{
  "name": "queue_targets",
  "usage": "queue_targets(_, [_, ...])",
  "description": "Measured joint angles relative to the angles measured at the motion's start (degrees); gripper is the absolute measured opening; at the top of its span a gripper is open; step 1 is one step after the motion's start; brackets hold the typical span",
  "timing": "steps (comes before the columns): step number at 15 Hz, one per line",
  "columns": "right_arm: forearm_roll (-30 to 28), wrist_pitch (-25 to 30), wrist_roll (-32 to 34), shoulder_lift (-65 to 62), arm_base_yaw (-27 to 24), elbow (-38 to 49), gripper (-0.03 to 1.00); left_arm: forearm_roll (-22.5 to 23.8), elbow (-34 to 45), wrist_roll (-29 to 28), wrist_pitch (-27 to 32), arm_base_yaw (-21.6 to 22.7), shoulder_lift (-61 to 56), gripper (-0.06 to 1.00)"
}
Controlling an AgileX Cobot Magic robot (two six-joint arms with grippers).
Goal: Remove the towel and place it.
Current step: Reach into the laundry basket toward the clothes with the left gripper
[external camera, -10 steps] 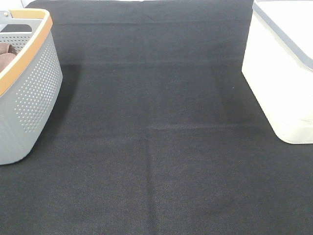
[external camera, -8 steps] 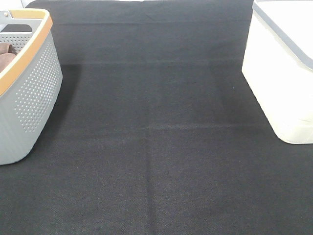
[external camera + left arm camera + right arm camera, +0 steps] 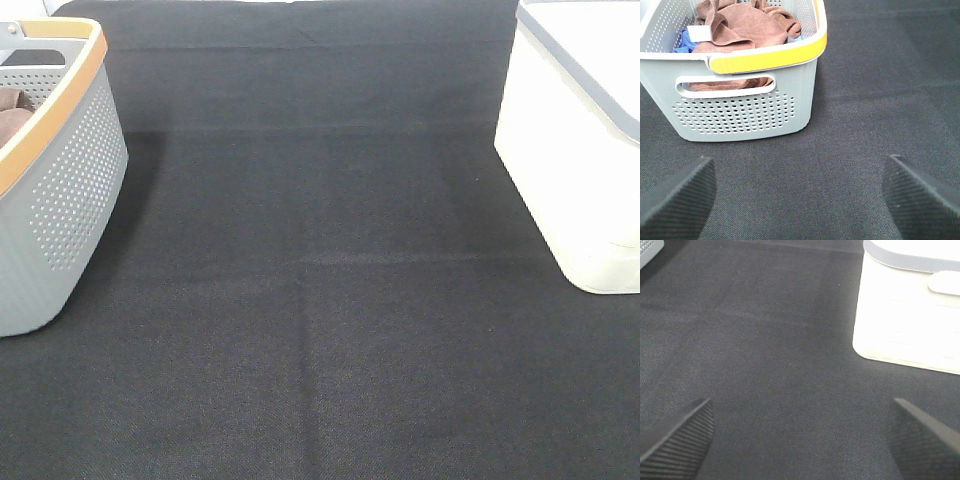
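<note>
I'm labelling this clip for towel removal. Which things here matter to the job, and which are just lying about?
Job: towel; grey basket holding it.
Lying about: blue cloth; white bin; black table cover.

We look down steeply from high view onto black worktop [image 3: 320, 300]; grey basket [image 3: 60, 180] cut by left edge, white bin [image 3: 580, 170] by right. Left wrist view sits low, near worktop, faces basket close up, past left hand [image 3: 800, 200]. Right wrist view equally low, faces bin past right hand [image 3: 800, 440]. We find worktop shared by all three; each wrist view shares one container with high view.
</note>
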Motion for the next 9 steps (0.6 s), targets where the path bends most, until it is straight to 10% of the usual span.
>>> queue_targets(9, [0.00, 0.00, 0.00, 0.00, 0.00, 0.00, 0.87, 0.00, 0.00, 0.00, 0.00, 0.00, 0.00, 0.86])
